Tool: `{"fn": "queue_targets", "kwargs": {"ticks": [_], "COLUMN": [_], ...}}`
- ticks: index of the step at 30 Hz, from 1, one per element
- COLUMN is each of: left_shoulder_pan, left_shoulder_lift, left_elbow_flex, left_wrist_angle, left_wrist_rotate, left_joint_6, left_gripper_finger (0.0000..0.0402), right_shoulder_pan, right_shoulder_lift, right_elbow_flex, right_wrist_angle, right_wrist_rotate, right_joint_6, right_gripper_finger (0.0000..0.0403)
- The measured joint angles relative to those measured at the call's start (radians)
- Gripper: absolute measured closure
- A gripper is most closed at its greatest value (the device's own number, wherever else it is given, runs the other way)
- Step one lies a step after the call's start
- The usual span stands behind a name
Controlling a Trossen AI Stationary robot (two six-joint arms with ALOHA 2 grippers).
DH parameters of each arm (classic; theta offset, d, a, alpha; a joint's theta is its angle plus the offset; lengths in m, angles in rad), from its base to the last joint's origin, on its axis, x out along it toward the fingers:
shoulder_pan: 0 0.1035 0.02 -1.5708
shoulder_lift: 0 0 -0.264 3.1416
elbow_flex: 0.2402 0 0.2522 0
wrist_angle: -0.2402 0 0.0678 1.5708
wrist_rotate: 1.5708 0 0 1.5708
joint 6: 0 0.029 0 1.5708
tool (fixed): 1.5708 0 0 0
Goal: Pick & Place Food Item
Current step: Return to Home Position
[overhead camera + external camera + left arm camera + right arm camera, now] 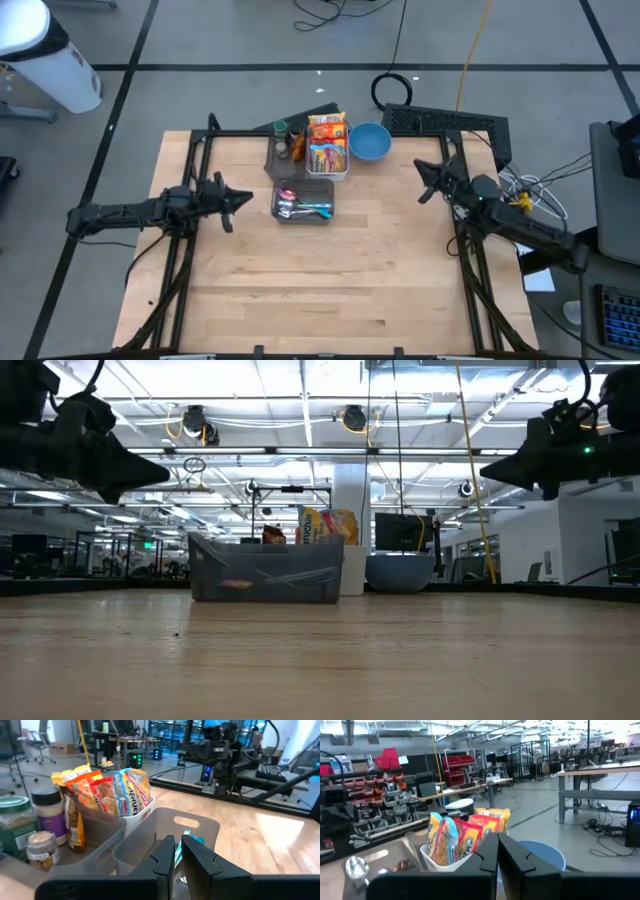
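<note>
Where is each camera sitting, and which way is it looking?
High: above the table, looking straight down; both arms, left gripper, right gripper.
Low: table-top height, looking level at the grey bin; both arms overhead.
Left wrist: on left arm, facing the noodle packs; own fingers.
Right wrist: on right arm, facing the same packs; own fingers.

A pale wooden table [330, 270] fills the middle of the scene. Near its far edge sits a blue bowl [370, 142], with a black panel [445, 121] just right of it at the far right corner. On the grey floor [250, 40] beyond lie a coiled black cable [397, 88] and a yellow cable [475, 50] — far left, a white rounded object [50, 60].
</note>
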Motion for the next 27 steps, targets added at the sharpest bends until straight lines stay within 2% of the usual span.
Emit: {"fn": "queue_targets", "kwargs": {"ticks": [5, 7, 14, 20, 27], "left_shoulder_pan": [0.030, 0.041, 0.082, 0.114, 0.122], "left_shoulder_lift": [0.000, 0.000, 0.000, 0.000, 0.000], "left_elbow_flex": [0.000, 0.000, 0.000, 0.000, -0.002], "left_wrist_angle": [0.000, 0.000, 0.000, 0.000, 0.013], "left_wrist_rotate": [0.000, -0.001, -0.001, -0.002, -0.002], "left_joint_6": [-0.043, -0.046, -0.085, 0.041, 0.179], "left_gripper_finger": [0.0360, 0.0360, 0.0360, 0.0360, 0.0360], "right_shoulder_pan": [0.000, 0.001, 0.002, 0.004, 0.004], "right_shoulder_lift": [-0.102, -0.104, -0.099, -0.078, -0.028], "right_elbow_flex": [0.000, 0.000, 0.000, 0.000, 0.000], "right_wrist_angle": [-0.158, -0.178, -0.268, -0.306, -0.294], "right_wrist_rotate": [-0.008, -0.010, -0.119, -0.169, -0.218], "right_joint_6": [0.030, 0.036, 0.068, 0.089, 0.006], "right_gripper_finger": [0.0403, 0.0403, 0.0403, 0.0403, 0.0403]}}
